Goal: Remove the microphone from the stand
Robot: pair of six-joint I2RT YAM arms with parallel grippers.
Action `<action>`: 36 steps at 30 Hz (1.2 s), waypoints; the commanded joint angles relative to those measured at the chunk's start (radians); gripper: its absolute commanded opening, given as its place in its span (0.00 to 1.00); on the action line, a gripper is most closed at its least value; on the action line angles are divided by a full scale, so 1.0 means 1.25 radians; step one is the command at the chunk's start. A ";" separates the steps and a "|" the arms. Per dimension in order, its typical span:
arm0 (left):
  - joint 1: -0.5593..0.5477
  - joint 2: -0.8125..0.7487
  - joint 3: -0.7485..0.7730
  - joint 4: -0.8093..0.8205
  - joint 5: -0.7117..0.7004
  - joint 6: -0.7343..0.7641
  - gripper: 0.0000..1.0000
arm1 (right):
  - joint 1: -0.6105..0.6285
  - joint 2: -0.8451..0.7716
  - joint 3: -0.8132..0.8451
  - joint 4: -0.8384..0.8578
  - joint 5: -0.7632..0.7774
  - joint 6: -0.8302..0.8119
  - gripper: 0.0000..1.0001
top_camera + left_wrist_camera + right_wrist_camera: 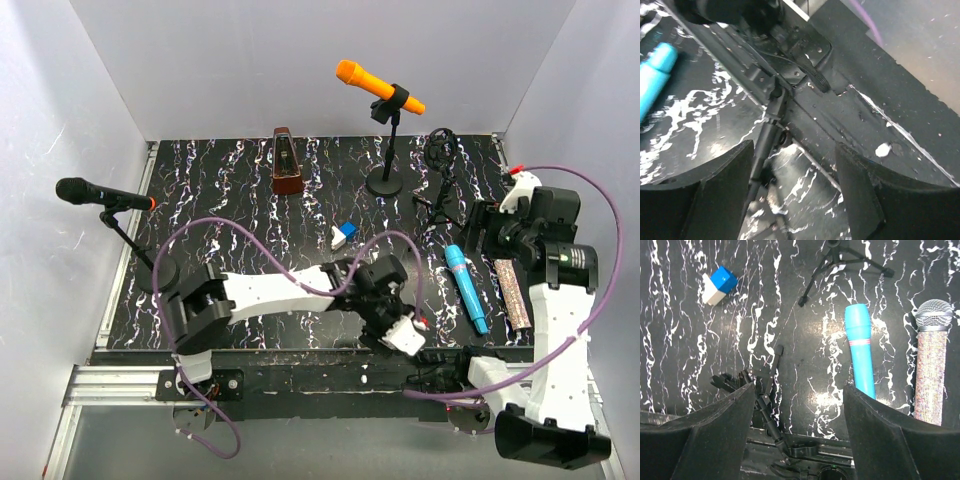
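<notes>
Table: black, white-veined, walled in white.

Far left: black mic sits in the clip of the left stand. It lies about level with its head to the left, and the stand's base is at the table's left edge.

Far, left of centre: metronome, upright.

Far centre: orange mic is clipped into the round-base stand and tilted, head up and to the left. Both stand-held mics are well apart from both grippers.

Centre: a blue and white block lies alone on the table.

Near centre: the left arm reaches rightward along the near side. The left gripper is at the near edge with its fingers spread wide and nothing between them. Its wrist view looks down on a stand with its legs spread at the near edge. I cannot tell whether the gripper touches it.

Right of centre, far: tripod, upright, with a black mount on top.

Right: blue mic lies flat, running near to far. The glitter mic lies just beside it on the right, roughly parallel.

Right side: right gripper hangs above the far end of the blue mic, near the tripod's feet. Its fingers are wide apart and hold nothing. The right wrist view shows the block, tripod feet, blue mic, glitter mic and the near stand below.
</notes>
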 commanded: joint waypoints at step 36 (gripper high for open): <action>0.121 0.009 -0.187 0.781 -0.046 -0.612 0.00 | -0.010 -0.074 0.019 -0.099 -0.215 -0.054 0.74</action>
